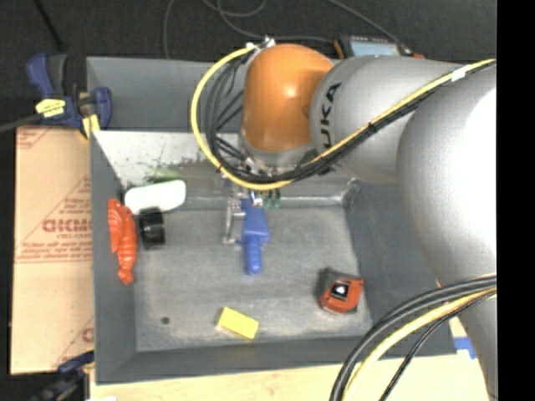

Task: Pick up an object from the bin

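Presumably for a top-down grasp, the gripper (pixel 242 228) is positioned at the centre of the bin (pixel 192 282), directly against 1 elongated blue plastic piece (pixel 253 245), though whether the claw is wide or closed on it cannot be told.

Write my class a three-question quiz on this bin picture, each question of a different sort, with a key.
1. True or false: the yellow block touches the tape measure.
2. Which thing lies nearest the gripper? A white piece; B blue toy; C black cylinder.
3. Fill in: the orange toy lies by the bin's ____ wall in this view.
Key: 1 false; 2 B; 3 left.
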Robot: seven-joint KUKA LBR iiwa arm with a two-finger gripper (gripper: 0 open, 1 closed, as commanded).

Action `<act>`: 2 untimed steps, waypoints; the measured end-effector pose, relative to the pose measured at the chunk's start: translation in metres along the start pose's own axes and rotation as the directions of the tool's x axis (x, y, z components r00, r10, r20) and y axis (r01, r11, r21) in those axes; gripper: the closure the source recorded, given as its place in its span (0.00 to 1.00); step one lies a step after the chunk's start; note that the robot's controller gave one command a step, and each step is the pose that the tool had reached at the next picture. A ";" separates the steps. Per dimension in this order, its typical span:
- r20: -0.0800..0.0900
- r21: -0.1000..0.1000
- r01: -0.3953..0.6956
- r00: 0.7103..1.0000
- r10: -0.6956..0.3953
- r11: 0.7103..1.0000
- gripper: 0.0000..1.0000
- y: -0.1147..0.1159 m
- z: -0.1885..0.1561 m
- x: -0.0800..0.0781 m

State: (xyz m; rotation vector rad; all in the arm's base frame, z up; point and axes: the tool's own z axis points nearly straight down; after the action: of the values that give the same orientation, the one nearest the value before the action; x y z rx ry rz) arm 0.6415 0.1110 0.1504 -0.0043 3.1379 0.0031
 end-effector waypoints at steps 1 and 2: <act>-0.001 0.001 0.283 0.959 -0.283 0.959 0.00 -0.032 0.009 -0.002; -0.003 0.001 0.467 0.885 -0.467 0.885 0.00 -0.066 0.017 0.000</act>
State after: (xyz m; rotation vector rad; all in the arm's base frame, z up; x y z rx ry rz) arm 0.6418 0.0446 0.1332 -0.7587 3.0471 -0.0015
